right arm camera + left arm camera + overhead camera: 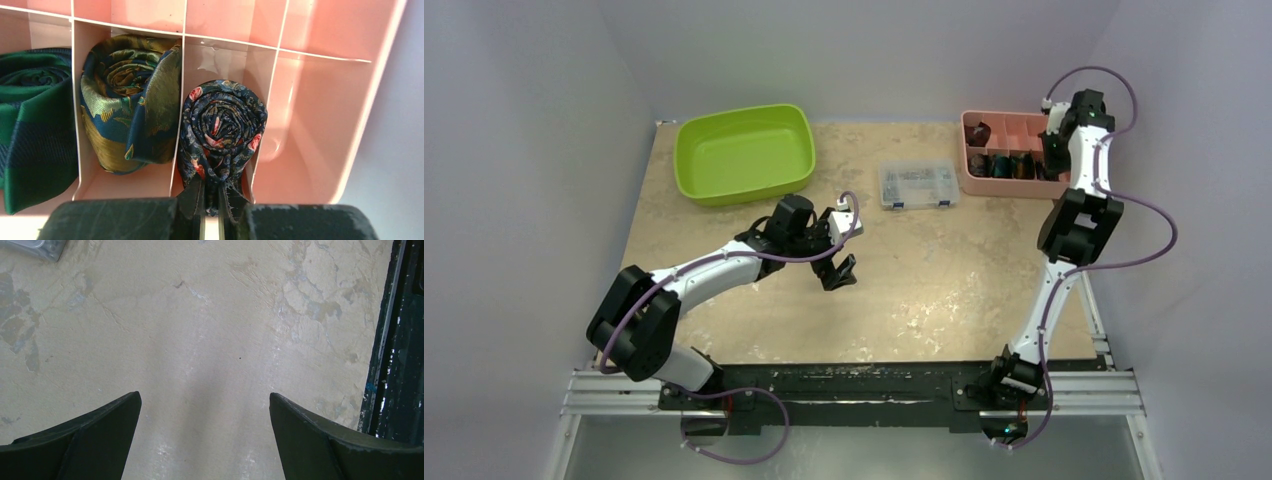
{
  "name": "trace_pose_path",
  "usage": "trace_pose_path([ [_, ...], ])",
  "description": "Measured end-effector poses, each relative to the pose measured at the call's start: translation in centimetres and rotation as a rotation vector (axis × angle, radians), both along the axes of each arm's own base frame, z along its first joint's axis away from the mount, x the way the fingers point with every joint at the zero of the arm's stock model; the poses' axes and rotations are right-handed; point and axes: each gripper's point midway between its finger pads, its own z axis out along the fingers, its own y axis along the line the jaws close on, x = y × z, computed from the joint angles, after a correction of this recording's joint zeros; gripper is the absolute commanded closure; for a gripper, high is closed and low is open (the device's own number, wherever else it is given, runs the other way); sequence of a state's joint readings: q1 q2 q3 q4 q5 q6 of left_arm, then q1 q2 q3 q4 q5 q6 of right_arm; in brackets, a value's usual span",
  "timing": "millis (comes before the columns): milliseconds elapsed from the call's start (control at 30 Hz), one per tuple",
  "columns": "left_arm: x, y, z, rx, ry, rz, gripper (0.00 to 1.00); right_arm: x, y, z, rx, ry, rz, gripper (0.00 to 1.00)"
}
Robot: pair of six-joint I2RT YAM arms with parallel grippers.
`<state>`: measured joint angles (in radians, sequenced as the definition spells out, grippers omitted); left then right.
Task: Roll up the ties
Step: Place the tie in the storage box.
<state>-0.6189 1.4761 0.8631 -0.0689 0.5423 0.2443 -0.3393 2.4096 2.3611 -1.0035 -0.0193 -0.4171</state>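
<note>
Right arm [1064,225] stretched toward two o'clock, right gripper [210,212] pinching a rolled floral tie [222,125] inside a pink tray [320,100] compartment; left gripper [205,396] spread above the table [944,290], green bin [744,152] at eleven o'clock.
</note>
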Motion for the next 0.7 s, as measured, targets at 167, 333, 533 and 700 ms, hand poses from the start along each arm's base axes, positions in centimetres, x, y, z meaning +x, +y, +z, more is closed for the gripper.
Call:
trace_pose_path([
  [167,0.0,0.0,0.0,0.000,0.000,0.001,0.00,-0.9,0.2,-1.4,0.000,0.048,0.013,1.00],
  [333,0.0,0.0,0.0,0.000,0.000,0.001,0.00,-3.5,0.4,-2.1,0.001,0.119,0.007,1.00],
  [533,-0.2,0.1,-0.3,0.001,0.013,0.005,0.00,-7.8,0.7,-2.0,0.041,0.240,-0.011,1.00],
  [700,-0.3,0.1,-0.3,-0.002,0.023,0.007,0.00,-7.9,0.5,-2.1,0.074,0.275,-0.023,0.93],
])
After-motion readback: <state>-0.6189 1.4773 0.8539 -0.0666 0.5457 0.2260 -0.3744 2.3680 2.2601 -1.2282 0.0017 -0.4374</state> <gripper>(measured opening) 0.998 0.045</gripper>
